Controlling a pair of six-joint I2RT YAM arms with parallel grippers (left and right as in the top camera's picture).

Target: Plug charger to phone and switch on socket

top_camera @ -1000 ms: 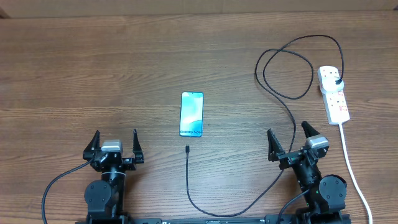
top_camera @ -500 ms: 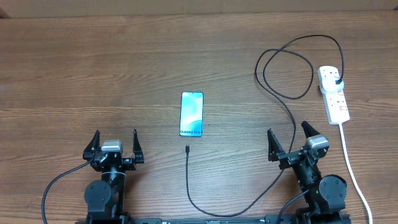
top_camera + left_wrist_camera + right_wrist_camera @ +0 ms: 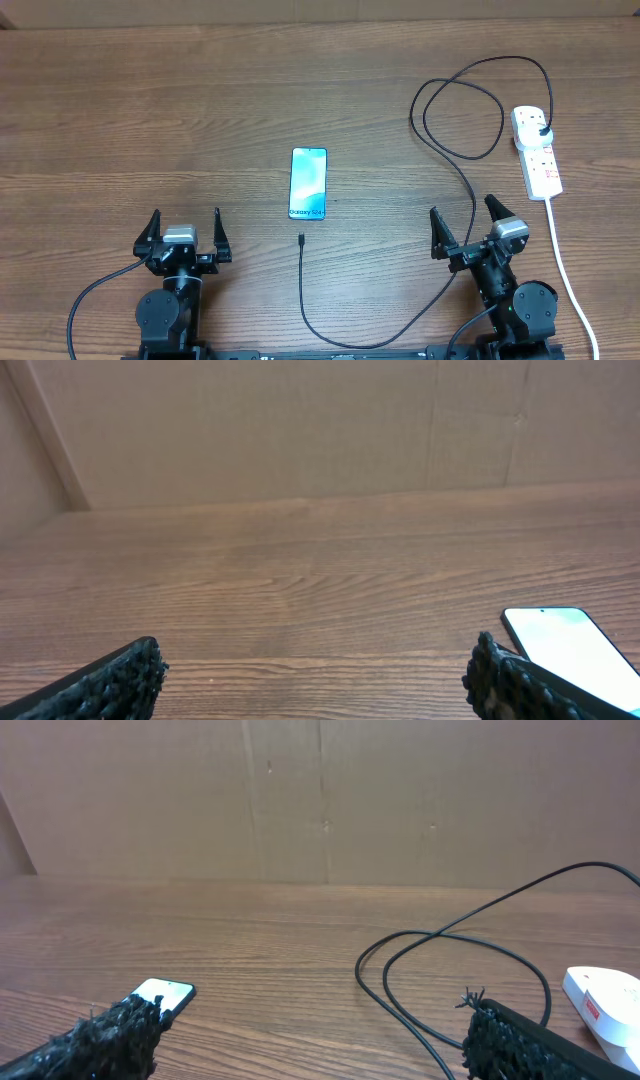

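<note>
The phone (image 3: 309, 184) lies face up mid-table, its blue-teal screen lit; it also shows in the left wrist view (image 3: 570, 650) and the right wrist view (image 3: 162, 993). The black charger cable (image 3: 460, 170) loops from its plug in the white socket strip (image 3: 537, 151) down and round to its connector tip (image 3: 301, 240), which lies just below the phone. The cable loop (image 3: 440, 970) and the strip's end (image 3: 605, 1000) show in the right wrist view. My left gripper (image 3: 185, 235) is open and empty at the front left. My right gripper (image 3: 468, 225) is open and empty at the front right, beside the cable.
The strip's thick white lead (image 3: 565, 270) runs down the right side past my right arm to the front edge. A cardboard wall (image 3: 320, 800) stands behind the wooden table (image 3: 150, 120).
</note>
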